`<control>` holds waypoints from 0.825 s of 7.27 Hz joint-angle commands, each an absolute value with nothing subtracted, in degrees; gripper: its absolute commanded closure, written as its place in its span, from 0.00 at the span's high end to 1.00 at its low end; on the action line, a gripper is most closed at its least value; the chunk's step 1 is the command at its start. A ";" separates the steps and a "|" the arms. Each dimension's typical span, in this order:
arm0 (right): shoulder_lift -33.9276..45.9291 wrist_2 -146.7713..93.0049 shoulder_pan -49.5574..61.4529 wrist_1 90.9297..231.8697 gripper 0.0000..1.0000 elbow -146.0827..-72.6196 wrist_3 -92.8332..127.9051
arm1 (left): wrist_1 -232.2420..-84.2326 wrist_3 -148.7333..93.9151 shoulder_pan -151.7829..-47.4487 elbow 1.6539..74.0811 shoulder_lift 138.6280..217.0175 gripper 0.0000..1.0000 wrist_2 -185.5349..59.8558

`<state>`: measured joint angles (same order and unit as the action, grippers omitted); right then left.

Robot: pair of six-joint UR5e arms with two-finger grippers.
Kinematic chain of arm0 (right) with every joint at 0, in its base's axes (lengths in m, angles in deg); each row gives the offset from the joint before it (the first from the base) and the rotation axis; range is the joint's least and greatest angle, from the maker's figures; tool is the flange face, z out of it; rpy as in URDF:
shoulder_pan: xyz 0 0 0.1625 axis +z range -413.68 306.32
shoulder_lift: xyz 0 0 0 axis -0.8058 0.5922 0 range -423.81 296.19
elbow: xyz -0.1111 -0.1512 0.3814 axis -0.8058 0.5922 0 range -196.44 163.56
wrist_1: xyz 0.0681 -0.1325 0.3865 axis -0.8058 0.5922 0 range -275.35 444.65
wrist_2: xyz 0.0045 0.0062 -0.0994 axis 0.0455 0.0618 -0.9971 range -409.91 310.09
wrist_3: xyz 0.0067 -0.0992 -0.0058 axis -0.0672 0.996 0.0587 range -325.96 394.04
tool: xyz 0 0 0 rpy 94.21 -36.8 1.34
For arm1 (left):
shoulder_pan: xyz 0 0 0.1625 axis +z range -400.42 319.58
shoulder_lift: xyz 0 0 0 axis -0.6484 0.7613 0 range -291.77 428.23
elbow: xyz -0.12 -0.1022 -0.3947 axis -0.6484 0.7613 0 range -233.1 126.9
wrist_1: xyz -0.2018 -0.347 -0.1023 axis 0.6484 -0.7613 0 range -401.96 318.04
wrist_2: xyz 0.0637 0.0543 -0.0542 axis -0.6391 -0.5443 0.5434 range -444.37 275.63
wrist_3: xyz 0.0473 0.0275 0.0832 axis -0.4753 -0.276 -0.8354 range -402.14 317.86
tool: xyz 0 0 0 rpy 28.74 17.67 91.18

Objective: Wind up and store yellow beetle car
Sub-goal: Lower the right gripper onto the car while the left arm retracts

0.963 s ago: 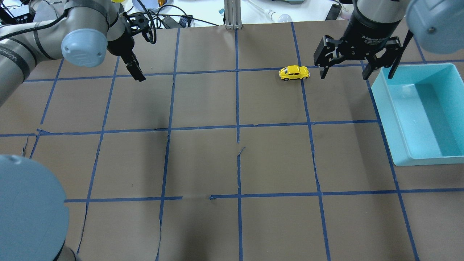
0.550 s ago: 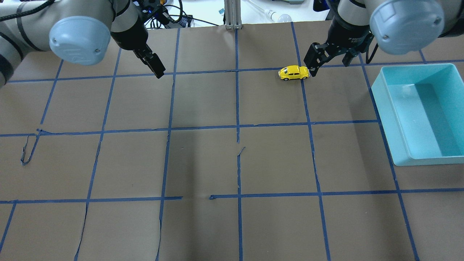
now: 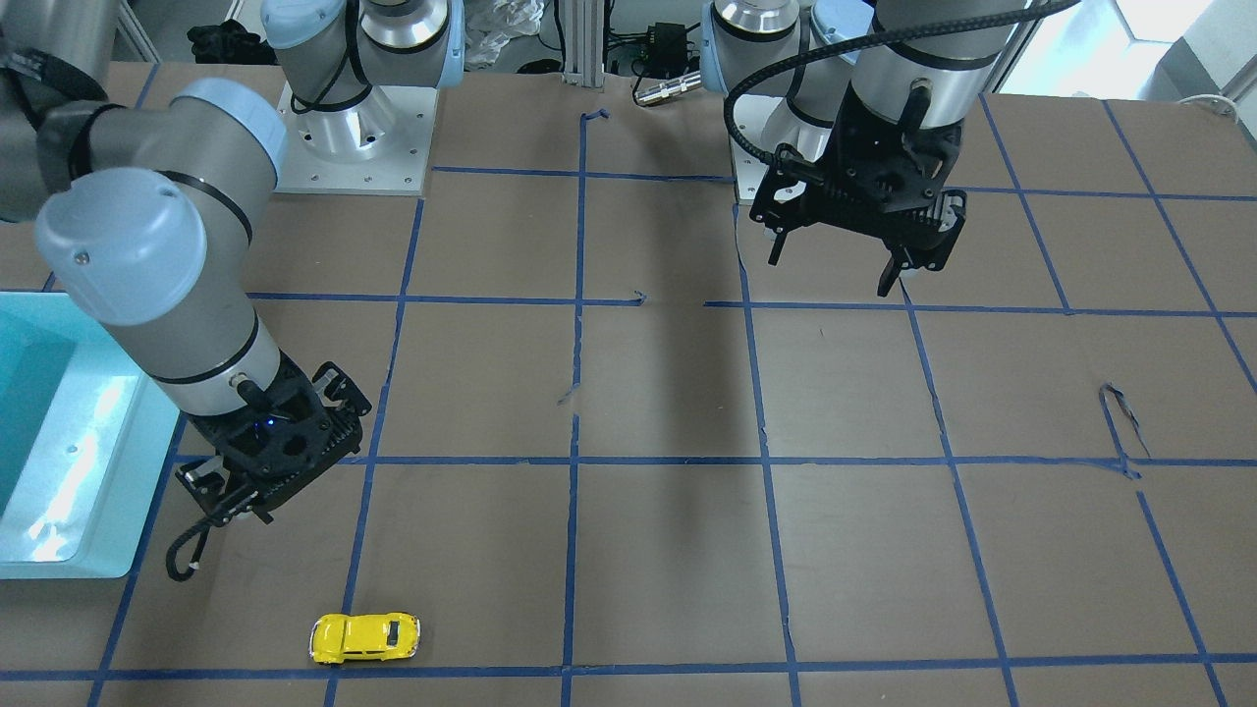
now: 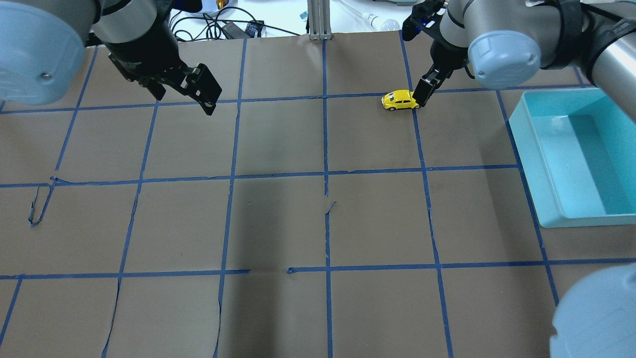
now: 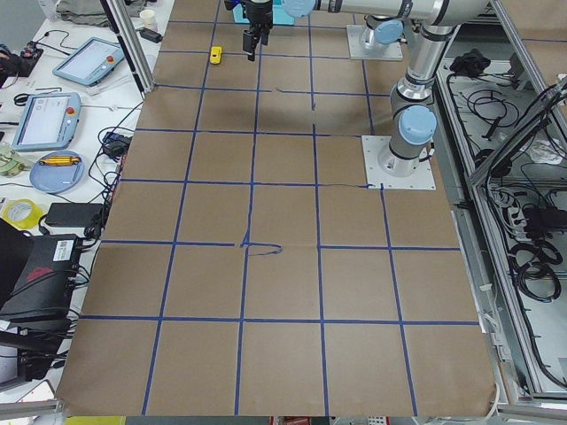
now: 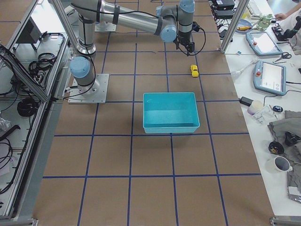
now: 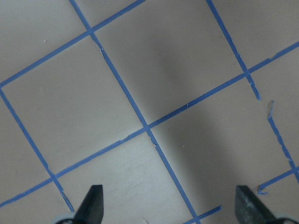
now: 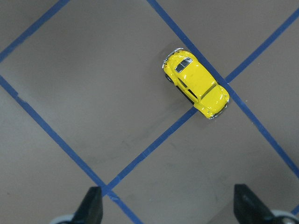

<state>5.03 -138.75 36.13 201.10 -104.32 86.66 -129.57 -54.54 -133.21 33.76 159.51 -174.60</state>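
Closest in, the black two-finger right gripper (image 8: 170, 207): spread wide, clasping nothing, hanging above the brown paper-covered table (image 8: 70, 116) with its blue tape grid. Just ahead of its fingertips (image 8: 93, 207), clear of both: the small glossy yellow beetle car (image 8: 196, 84), on its wheels, lying along a blue tape line at a crossing. Farther off, on the gripper's other side from the car: the light-blue open plastic bin (image 4: 516, 124), well apart from the toy. Farthest away, across the table: the black two-finger left gripper (image 7: 170, 207), likewise spread wide, clasping nothing, over taped paper.
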 commanded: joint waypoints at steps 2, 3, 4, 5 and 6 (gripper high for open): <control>-1.57 -138.68 36.14 209.62 1.00 -103.98 109.79 | -125.99 -45.92 -131.30 36.72 157.53 1.00 -174.11; -2.89 -138.67 36.14 210.50 1.00 -103.81 110.49 | -125.89 -46.01 -131.21 36.72 157.53 1.00 -174.28; -4.64 -138.33 36.14 213.99 1.00 -103.81 113.37 | -125.72 -46.09 -131.21 36.81 157.53 1.00 -174.28; -6.40 -135.63 36.14 216.29 1.00 -103.02 113.84 | -125.72 -46.36 -131.21 36.81 157.53 1.00 -174.28; -8.24 -135.34 36.23 216.40 1.00 -101.02 114.02 | -125.72 -46.62 -131.21 36.81 157.53 1.00 -174.20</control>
<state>-5.90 -136.51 36.16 215.04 -102.84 113.25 -125.77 -46.34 -131.23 36.78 157.53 -174.26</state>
